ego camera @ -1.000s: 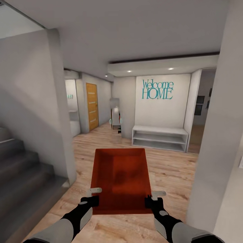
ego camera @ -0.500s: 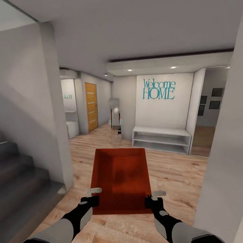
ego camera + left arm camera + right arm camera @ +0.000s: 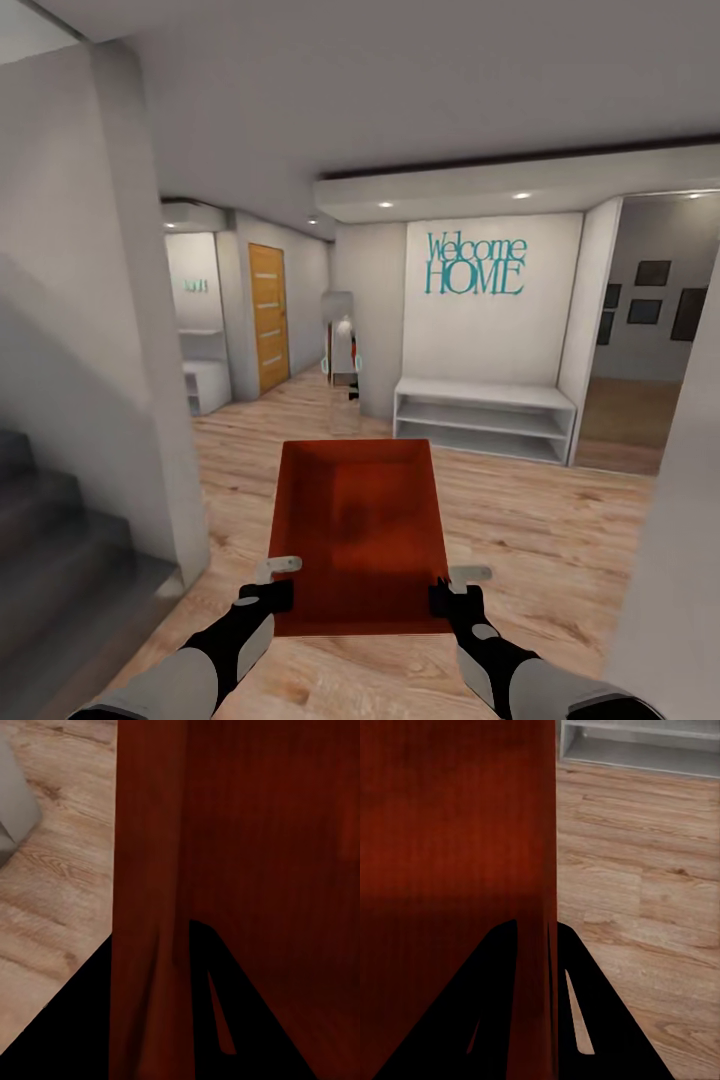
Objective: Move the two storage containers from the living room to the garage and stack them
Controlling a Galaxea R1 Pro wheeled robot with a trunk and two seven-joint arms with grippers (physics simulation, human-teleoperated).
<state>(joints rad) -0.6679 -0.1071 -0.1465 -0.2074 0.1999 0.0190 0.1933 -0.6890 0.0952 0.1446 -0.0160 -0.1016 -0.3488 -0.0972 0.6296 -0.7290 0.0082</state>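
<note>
The carry is under way: the bin (image 3: 357,535) hangs level over the wood floor (image 3: 520,520), the left gripper (image 3: 268,592) and right gripper (image 3: 452,596) each clamped on a side wall (no garage visible). Next comes steering past the wall (image 3: 120,330).

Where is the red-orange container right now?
In the head view, the container is held low and centre above the wood floor, between the left gripper and right gripper, short of the white shelf.
</note>
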